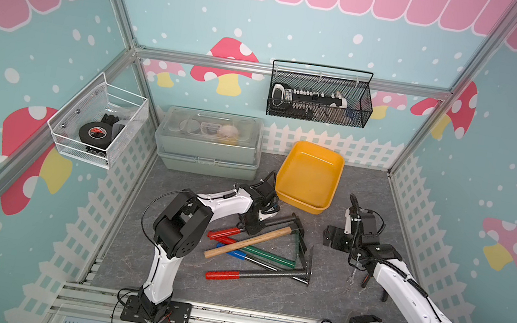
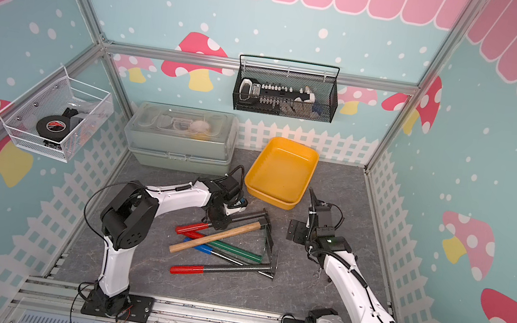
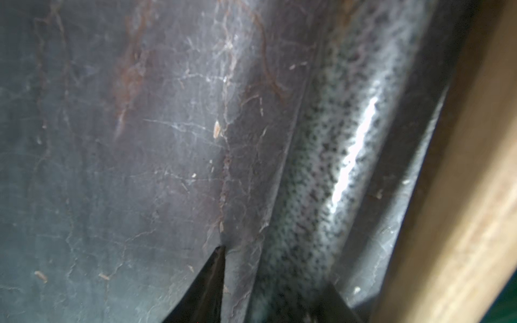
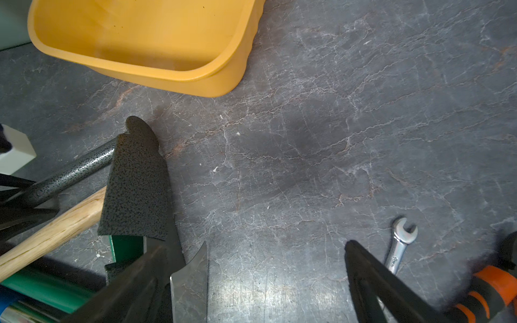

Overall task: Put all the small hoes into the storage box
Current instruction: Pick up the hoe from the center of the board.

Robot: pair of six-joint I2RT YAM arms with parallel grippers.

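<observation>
The small hoe lies topmost in a pile of hand tools, with a red grip, a speckled grey shaft and a dark blade. My left gripper is down at the floor, its jaws straddling that shaft. A gap still shows between one finger and the shaft. The yellow storage box stands empty just behind the pile. My right gripper hovers open to the right of the pile, holding nothing.
Crossing under the hoe are a wooden-handled tool, a green one, a blue one and a second red one. A grey-green lidded case stands at back left. A small wrench lies near my right arm.
</observation>
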